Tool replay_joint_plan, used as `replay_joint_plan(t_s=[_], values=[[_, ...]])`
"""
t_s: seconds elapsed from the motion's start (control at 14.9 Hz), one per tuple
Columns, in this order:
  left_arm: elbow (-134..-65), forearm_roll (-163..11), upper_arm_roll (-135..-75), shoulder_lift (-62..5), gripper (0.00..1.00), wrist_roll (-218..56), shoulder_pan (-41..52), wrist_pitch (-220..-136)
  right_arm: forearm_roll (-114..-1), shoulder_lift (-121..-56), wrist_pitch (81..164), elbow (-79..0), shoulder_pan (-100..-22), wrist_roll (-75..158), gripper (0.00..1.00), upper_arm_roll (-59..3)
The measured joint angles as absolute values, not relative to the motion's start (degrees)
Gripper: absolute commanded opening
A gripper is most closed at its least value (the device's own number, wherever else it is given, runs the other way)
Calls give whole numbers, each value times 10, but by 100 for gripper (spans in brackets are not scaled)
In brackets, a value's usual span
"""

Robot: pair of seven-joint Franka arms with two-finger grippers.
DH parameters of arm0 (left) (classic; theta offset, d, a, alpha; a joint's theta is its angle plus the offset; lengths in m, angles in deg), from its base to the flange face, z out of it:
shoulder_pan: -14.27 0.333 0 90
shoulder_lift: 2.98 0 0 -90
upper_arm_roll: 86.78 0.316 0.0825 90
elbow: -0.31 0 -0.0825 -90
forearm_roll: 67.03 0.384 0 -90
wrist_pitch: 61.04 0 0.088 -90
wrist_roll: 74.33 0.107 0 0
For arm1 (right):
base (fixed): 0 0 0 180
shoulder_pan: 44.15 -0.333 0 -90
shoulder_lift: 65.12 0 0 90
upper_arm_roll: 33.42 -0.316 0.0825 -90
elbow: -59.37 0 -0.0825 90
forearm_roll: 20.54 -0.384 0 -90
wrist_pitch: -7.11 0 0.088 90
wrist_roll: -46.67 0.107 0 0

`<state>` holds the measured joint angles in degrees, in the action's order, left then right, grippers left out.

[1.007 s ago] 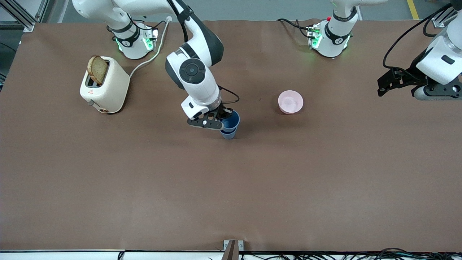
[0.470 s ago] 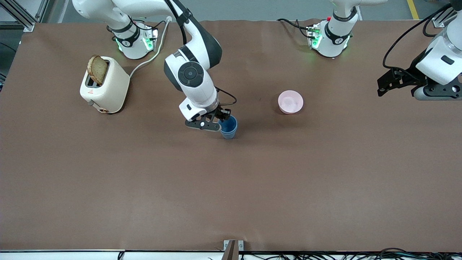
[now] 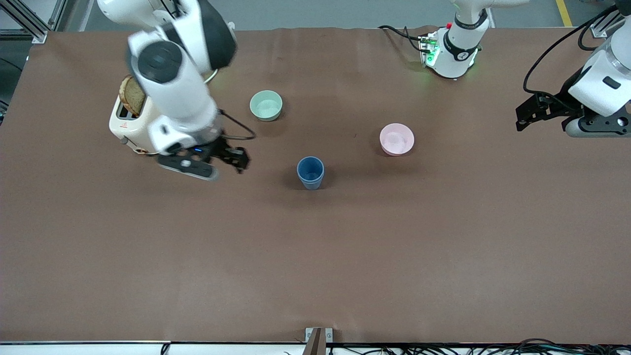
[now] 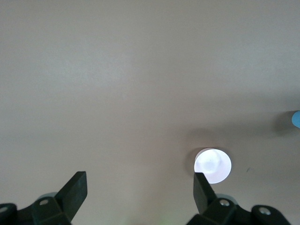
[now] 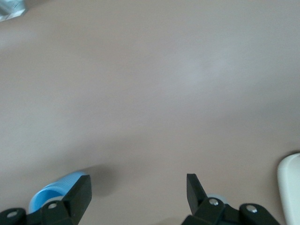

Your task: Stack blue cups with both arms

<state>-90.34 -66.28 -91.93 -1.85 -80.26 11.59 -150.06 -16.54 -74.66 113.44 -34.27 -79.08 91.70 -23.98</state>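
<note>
Blue cups stacked upright mid-bench, both grippers empty.

Nearest the front camera, the blue cups (image 3: 310, 172) stand nested as one stack on the brown bench (image 3: 315, 256), touched by nothing. The right gripper (image 3: 240, 159) hangs over bare bench between the stack and the toaster (image 3: 140, 123), its fingers spread wide with nothing between them. The pink bowl (image 3: 397, 139) sits a little farther off, toward the left arm's end. The mint-green bowl (image 3: 266, 105) lies farther still. The left arm waits at its end, the left gripper (image 3: 521, 117) open over the bench.
</note>
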Motion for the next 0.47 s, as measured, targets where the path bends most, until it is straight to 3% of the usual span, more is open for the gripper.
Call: replay_joint_plan(t_s=[0.47], values=[[-904, -663, -919, -19, 100, -802, 116, -1498, -145, -656, 1007, -344, -654, 731, 92, -237]])
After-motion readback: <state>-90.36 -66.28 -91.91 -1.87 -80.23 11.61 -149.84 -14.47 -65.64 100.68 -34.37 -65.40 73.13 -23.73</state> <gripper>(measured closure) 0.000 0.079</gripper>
